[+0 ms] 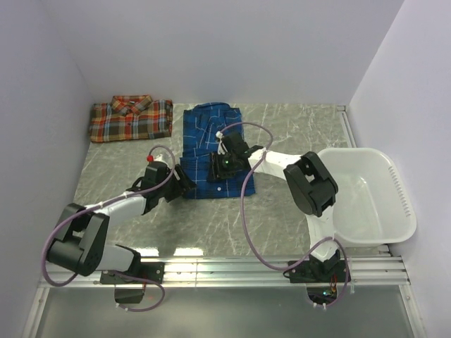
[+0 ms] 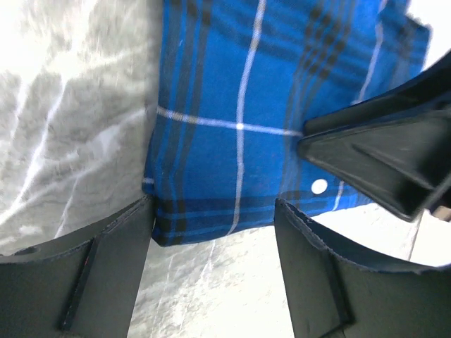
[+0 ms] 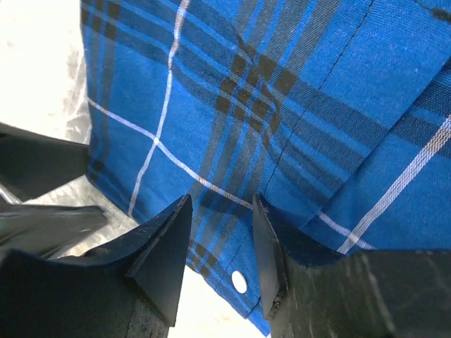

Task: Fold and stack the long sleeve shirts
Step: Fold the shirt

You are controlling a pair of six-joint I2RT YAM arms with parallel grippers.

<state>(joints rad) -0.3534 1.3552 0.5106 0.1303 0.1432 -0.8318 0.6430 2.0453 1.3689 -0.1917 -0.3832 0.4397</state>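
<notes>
Grey marbled table (image 1: 296,134), white walls. Your red-orange shirt (image 1: 131,118) lies folded at the far left. The blue shirt (image 1: 211,144) lies folded mid-table, near it but apart. A white basket (image 1: 356,151) sits at the right edge. Your left gripper (image 1: 184,184) is spread wide and straddles the blue shirt's near left corner; the cloth lies flat there, not pinched. Your right gripper (image 1: 220,167) is down on the blue shirt by a white button (image 3: 241,282), jaws half apart. Can't tell whether they pinch cloth.
</notes>
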